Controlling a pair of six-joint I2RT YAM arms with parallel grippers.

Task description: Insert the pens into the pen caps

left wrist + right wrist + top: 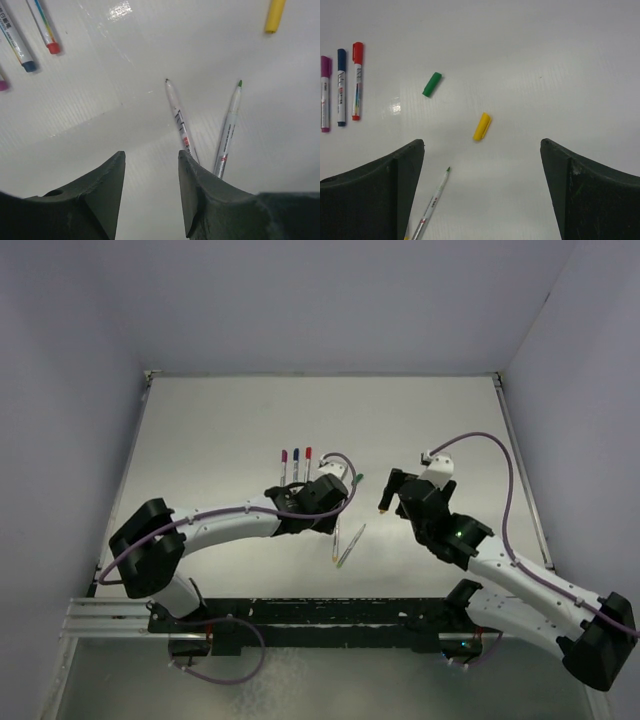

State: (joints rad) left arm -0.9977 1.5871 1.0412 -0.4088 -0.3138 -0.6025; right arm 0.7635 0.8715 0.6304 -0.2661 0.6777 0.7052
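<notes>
Even diffuse overhead light, table [220, 420] bright white, walls [60, 390] dimmer blue-grey, shadows faint and soft-edged, specular glare patch [120, 9] in left wrist view, smaller one [395, 106] in right wrist view, top view slightly soft, wrist views sharper

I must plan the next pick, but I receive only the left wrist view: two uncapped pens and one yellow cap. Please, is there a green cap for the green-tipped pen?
Observer: Yes. In the right wrist view a green cap lies loose, apart from the yellow cap, to its upper left.
Operator: Is the right end effector holding something?
Observer: No. The right end effector is wide open and holds nothing.
Operator: I see only three coloured pen ends at my upper left. Are those pens capped?
Observer: Yes. The purple pen, the blue pen and the red pen lie side by side, each wearing its matching cap.
</notes>
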